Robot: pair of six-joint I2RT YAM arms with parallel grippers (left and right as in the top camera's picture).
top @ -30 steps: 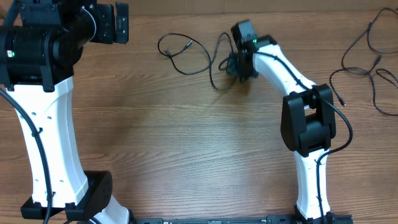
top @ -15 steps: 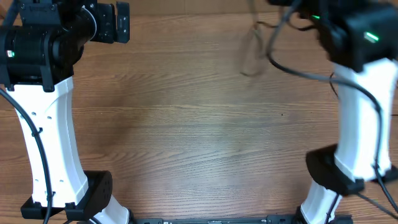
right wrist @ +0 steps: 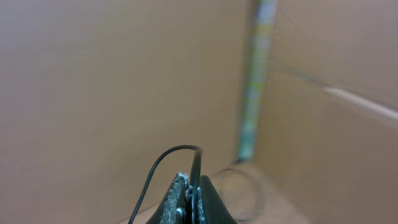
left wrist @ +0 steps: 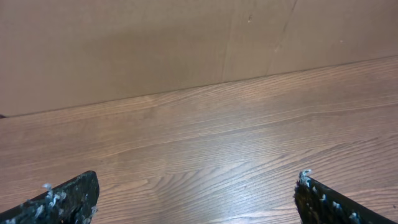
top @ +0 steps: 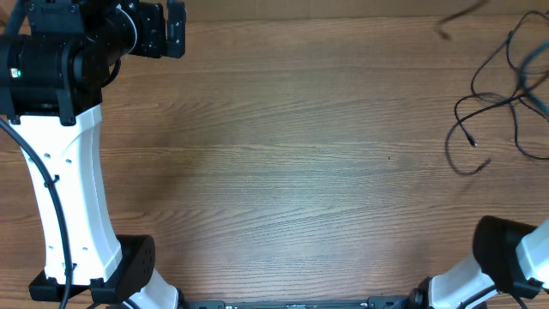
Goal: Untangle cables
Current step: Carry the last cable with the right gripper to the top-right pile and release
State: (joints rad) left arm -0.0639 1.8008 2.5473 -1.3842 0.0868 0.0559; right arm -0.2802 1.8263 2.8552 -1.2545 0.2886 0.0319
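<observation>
wooden table (top: 283,172) is bare in the middle now: right gripper (right wrist: 189,198), clamped shut on one cable (right wrist: 160,167), has yanked it up toward the other cables (top: 506,94) lying far right. left gripper (left wrist: 196,202) gapes wide, empty.

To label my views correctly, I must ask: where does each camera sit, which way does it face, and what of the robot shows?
Overhead: above the table, facing straight down; shows left arm, right arm's base, loose cables.
Left wrist: low over the table, facing a brown wall; open jaws at lower corners.
Right wrist: facing a blurred brown wall; jaws shut on a thin cable.
Shared: overhead and left wrist both show the wooden table.
</observation>
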